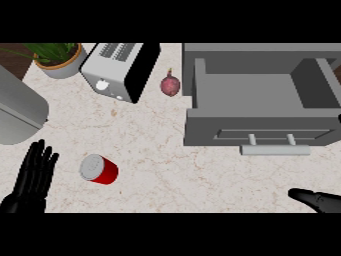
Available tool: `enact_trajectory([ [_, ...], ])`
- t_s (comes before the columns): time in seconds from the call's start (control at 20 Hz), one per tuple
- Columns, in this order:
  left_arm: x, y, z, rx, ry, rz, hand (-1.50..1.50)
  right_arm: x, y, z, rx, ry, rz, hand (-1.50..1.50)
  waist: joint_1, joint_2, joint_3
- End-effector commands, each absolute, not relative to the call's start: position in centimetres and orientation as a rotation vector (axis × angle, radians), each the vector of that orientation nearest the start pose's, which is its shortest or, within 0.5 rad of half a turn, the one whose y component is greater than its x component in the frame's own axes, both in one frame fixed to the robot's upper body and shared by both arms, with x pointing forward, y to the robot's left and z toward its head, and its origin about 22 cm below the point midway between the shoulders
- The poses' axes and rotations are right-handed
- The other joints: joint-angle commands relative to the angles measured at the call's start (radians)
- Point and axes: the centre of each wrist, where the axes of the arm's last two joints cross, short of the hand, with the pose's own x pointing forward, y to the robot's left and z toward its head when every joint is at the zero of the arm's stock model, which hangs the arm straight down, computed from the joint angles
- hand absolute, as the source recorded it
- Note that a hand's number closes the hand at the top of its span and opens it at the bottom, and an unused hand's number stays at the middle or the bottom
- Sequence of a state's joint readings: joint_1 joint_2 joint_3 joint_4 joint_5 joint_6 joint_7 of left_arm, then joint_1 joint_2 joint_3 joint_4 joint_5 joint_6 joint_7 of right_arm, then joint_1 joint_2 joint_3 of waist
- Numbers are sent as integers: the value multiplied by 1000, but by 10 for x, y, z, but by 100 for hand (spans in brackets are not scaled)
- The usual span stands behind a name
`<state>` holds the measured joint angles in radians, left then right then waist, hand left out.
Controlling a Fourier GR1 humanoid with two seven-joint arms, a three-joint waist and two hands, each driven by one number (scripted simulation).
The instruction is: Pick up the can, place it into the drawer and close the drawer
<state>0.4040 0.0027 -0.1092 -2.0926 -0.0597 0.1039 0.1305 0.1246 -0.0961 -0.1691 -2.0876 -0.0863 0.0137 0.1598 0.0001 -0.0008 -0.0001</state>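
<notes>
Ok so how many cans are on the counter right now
1. The red can sits on the counter at lower left, just right of the left hand. The open drawer shows none inside; another could hide behind the toaster.

Bright, even light falls from above across the pale counter (195, 175), flat and soft, leaving only darker shade on the inner walls of the drawer (317, 87) at upper right.

Left hand (31, 177): resting open at the lower left, fingers pointing straight up.
Right hand (328, 201): showing at the right edge, holding thumb spread from straight fingers.
</notes>
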Motion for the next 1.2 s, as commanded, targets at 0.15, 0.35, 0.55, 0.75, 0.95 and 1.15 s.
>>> enact_trajectory([
  [0.15, 144, 224, 29, 211, -1560, 104, -150, 186, -285, 105, -189, -1831, -65, -150, 1, 0, 0],
  [0.35, 145, 223, -15, 264, -1535, 122, -150, 164, -302, 114, -186, -1838, -51, -150, -4, 0, 0],
  [0.55, 139, 235, -42, 263, -1518, 145, -150, 156, -281, 120, -195, -1816, -55, -150, -1, 0, 0],
  [0.75, 149, 238, -45, 262, -1495, 167, -150, 169, -293, 108, -201, -1829, -61, -150, 0, 0, 0],
  [0.95, 165, 215, -73, 254, -1473, 170, -150, 170, -296, 120, -221, -1818, -84, -150, -2, 1, 0],
  [1.15, 174, 262, -96, 258, -1476, 184, -150, 157, -304, 132, -188, -1813, -56, -150, -5, 0, 0],
])
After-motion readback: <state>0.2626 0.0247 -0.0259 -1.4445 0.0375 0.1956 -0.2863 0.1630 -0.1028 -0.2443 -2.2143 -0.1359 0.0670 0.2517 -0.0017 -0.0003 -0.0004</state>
